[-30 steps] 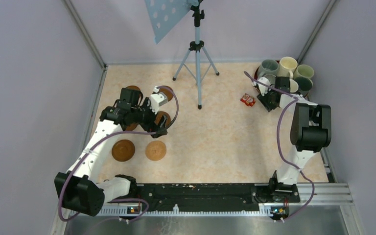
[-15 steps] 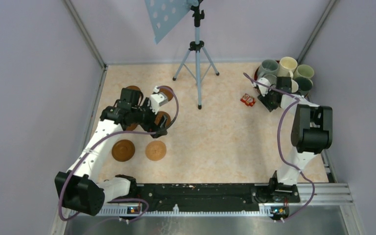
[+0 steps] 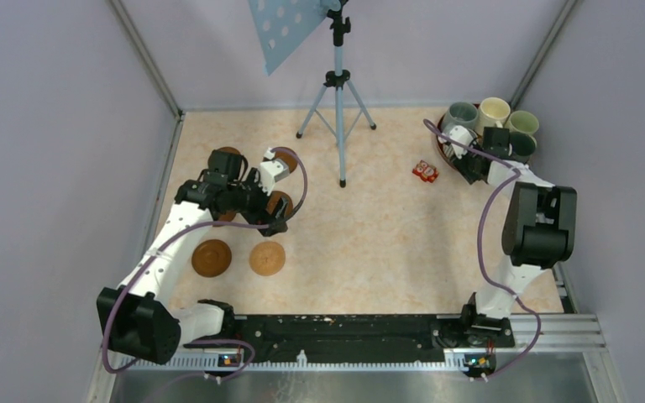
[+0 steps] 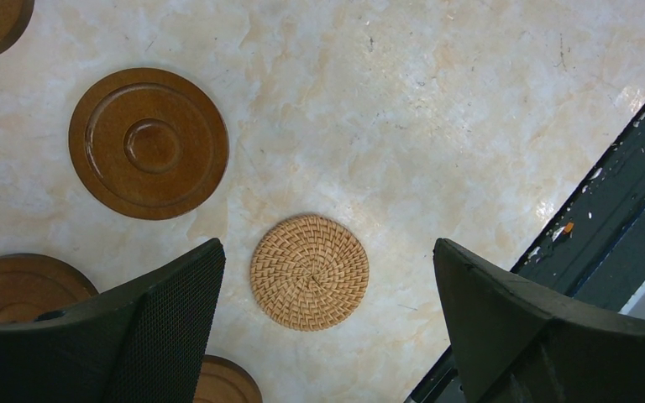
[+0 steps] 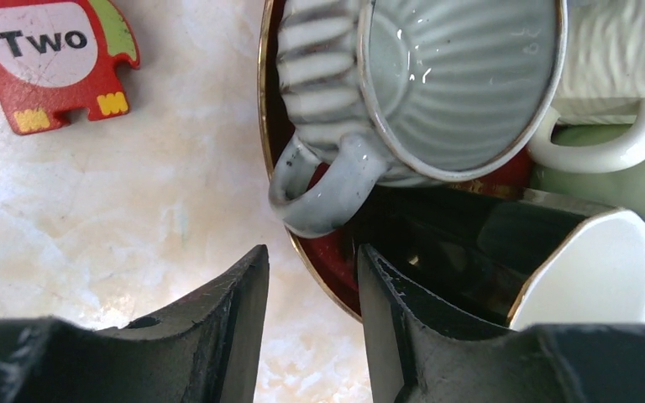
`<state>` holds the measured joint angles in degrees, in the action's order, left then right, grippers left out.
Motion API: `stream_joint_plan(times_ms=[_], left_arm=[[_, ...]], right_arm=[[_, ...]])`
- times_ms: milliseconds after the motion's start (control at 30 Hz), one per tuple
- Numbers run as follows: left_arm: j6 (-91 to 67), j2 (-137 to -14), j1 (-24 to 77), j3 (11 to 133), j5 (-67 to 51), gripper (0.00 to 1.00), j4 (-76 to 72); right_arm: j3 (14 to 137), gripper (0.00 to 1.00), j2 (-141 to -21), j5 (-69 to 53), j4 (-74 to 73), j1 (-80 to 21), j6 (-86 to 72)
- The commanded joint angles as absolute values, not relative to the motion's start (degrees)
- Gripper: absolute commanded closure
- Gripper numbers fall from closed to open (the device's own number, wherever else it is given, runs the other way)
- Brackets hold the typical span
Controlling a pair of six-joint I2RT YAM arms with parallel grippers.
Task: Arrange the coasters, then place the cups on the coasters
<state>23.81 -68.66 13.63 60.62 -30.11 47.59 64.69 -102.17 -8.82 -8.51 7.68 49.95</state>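
Left gripper: hung high over the left half of the table, jaws spread as wide as they went, nothing between them.
Ringed wooden coaster: lay flat in the upper left of the left wrist view, apart from its neighbours.
Further wooden coasters: three, cut off at the top-left corner, the left edge and the bottom edge of that view.
Woven coaster: lay flat low in the same frame, seen through the gap between the left fingers.
Tripod: stood at upper centre of the overhead view, legs on the table.
Red puzzle piece: lettered "Two", flat in the upper left of the right wrist view, near the tray but not touching it.
Right gripper: jaws parted only narrowly, clasping nothing that showed; its tips sat over the tray's rim, just short of the ribbed mug's handle.
Red tray: gold-rimmed, at the upper right of the overhead view, bearing every mug.
Ribbed grey mug: upright at top centre of the right wrist view, handle turned toward the gripper.
Pale textured mug: upper right corner, just beside the ribbed one.
Dark white-lined cup: lower right of that view.
Grey-green mug, pale green mug, dark teal mug: clustered upright on the tray.
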Motion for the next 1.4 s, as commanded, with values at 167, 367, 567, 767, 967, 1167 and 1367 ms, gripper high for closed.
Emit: stream_joint_plan(times_ms=[167,367,567,767,967,1167,1367], left_arm=[[23.16,-68.93,13.45,60.48,-29.38,0.01,46.05],[23.10,-69.07,13.45,61.12,-29.26,0.01,46.10],[23.09,-69.18,13.45,61.19,-29.19,0.01,46.31],[23.03,-68.47,13.45,61.17,-29.09,0.01,46.41],[22.76,-67.69,13.45,61.28,-27.90,0.01,46.59],[22.49,-67.13,13.45,61.26,-27.02,0.01,46.78],[21.05,-66.50,13.45,61.44,-26.45,0.01,46.33]], right_arm=[[68.33,0.57,-108.23,-11.16,-7.54,8.17,51.59],[67.81,0.63,-109.89,-13.16,-8.58,8.19,51.91],[65.46,0.74,-108.92,-15.76,-11.33,7.45,53.27],[62.49,0.88,-106.64,-15.97,-13.53,5.56,53.95],[57.65,0.95,-103.46,-15.53,-14.46,3.56,54.25],[52.87,0.98,-100.54,-15.15,-16.11,1.57,54.71],[47.48,0.99,-94.67,-15.82,-20.22,0.31,55.06]])
